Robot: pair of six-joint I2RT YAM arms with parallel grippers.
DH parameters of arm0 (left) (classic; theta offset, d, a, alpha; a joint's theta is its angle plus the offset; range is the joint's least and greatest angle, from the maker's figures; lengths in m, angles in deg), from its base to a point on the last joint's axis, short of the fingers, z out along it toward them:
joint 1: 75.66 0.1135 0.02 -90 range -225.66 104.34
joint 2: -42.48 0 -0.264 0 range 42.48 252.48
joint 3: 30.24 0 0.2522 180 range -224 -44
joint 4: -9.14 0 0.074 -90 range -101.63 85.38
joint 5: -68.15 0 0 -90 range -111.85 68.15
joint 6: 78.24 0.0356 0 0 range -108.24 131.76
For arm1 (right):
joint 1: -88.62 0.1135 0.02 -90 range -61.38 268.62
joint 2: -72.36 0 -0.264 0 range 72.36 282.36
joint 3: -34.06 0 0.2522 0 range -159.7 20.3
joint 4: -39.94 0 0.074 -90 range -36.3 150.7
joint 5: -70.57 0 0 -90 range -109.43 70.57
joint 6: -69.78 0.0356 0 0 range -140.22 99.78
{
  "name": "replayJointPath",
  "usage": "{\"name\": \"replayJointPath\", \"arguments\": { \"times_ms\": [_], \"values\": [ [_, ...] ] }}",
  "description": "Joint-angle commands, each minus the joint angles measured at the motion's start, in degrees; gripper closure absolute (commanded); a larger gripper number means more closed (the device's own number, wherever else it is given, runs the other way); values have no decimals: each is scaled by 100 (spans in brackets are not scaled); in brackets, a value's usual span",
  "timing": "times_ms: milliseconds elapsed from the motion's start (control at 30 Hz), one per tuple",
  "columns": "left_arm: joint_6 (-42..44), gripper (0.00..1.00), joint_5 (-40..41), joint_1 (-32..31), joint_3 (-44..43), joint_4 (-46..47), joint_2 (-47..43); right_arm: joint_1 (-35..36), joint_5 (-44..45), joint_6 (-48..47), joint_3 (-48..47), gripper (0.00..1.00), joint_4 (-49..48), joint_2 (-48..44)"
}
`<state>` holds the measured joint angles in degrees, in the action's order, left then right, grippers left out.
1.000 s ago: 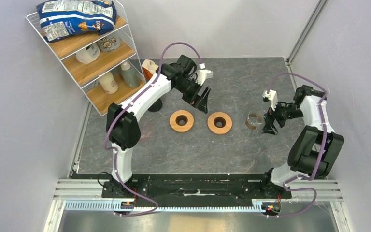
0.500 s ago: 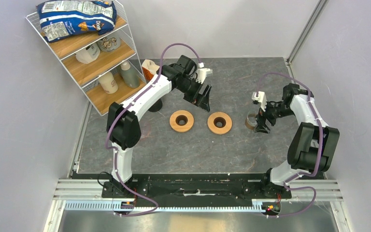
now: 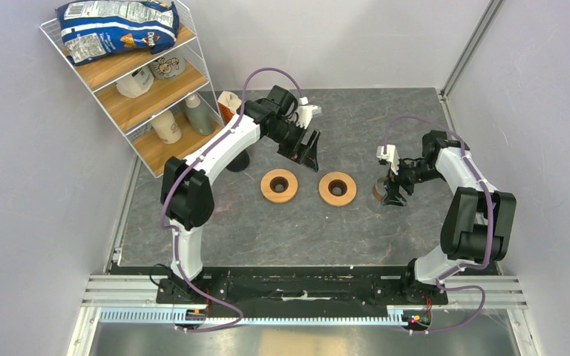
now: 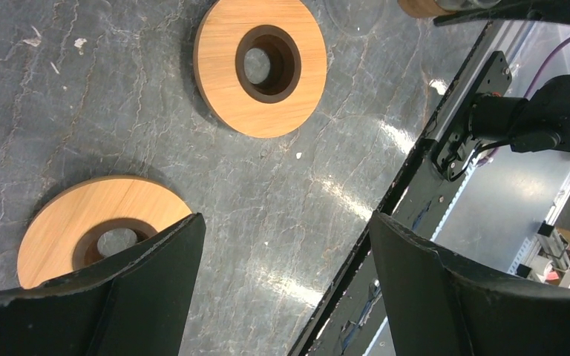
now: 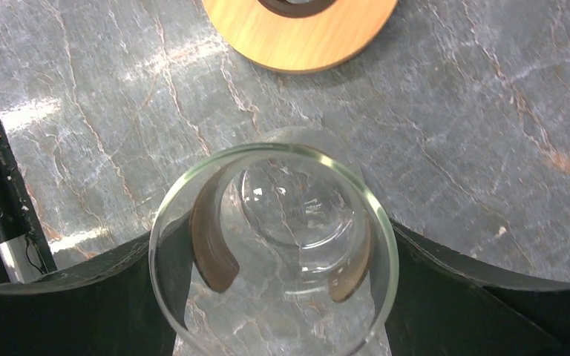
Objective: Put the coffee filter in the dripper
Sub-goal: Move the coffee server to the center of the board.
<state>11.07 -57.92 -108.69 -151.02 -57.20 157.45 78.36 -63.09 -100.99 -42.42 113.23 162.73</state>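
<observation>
Right wrist view: dripper point(image 5: 282, 222) sits on the stone table point(image 5: 490, 111), wide mouth toward the camera, between the spread fingers of the right gripper point(image 3: 392, 194). Jaws wide; whether they touch the glass, cannot tell. Left gripper point(image 4: 283, 222) agape, empty, hovering over two bare wooden rings point(image 4: 260, 67). Coffee filter not seen in any view. Judgement: glass rigid, slick, breakable; best held at the wooden collar, gentle squeeze. Filter, thin paper, likely near weightless and limp; pinch one edge by the seam.
</observation>
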Motion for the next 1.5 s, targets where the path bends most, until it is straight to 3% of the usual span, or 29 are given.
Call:
{"name": "replayJointPath", "arguments": {
  "times_ms": [0,833,1467],
  "values": [
    [-227,11,-37,151,24,98,-481,251,-272,157,164,12,-197,-196],
    [-335,11,-154,937,317,103,-915,2518,-388,1962,617,15,-1740,-323],
    [-322,11,-163,1114,566,100,-1104,3984,-41,3013,484,9,-3151,180]
  ]
}}
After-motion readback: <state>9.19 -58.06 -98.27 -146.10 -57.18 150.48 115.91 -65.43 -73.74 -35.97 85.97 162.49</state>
